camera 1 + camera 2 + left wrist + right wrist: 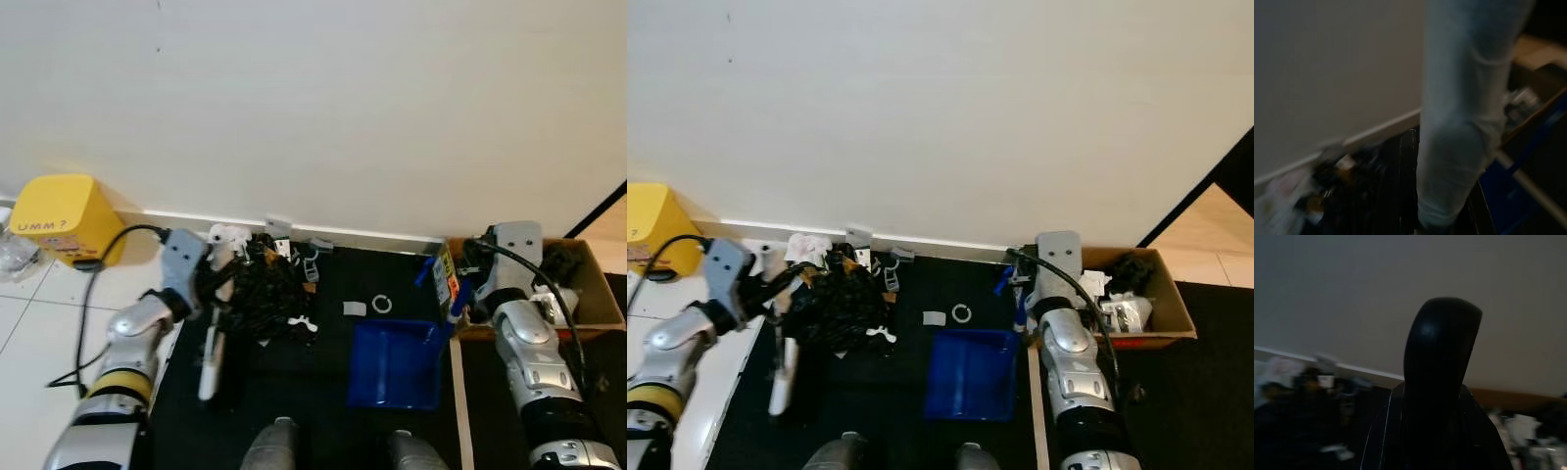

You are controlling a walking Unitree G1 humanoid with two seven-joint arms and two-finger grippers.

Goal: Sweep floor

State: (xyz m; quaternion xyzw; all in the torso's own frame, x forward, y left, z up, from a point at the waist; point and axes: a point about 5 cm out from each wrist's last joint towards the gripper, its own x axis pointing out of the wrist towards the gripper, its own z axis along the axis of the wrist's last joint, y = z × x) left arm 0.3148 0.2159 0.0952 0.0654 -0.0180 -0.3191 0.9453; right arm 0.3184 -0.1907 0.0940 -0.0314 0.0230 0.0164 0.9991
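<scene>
Brush (210,362) hangs upright from left hand (217,284) beside debris pile.

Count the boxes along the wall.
2: a yellow box at the far left by the wall, and a cardboard box of clutter at the right, beside the black mat.

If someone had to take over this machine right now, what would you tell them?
Left gripper: shut on the brush, white handle, black bristles against the debris pile by the wall.
Right gripper: at the blue dustpan's handle; whether it grips, I cannot tell.
Dustpan lies on the black mat, looks empty. A ring and a grey scrap lie between pile and pan. Cardboard box of rubbish on the right.
Done: litter gathered in a pile. Left: sweep it into the pan and empty it.
</scene>
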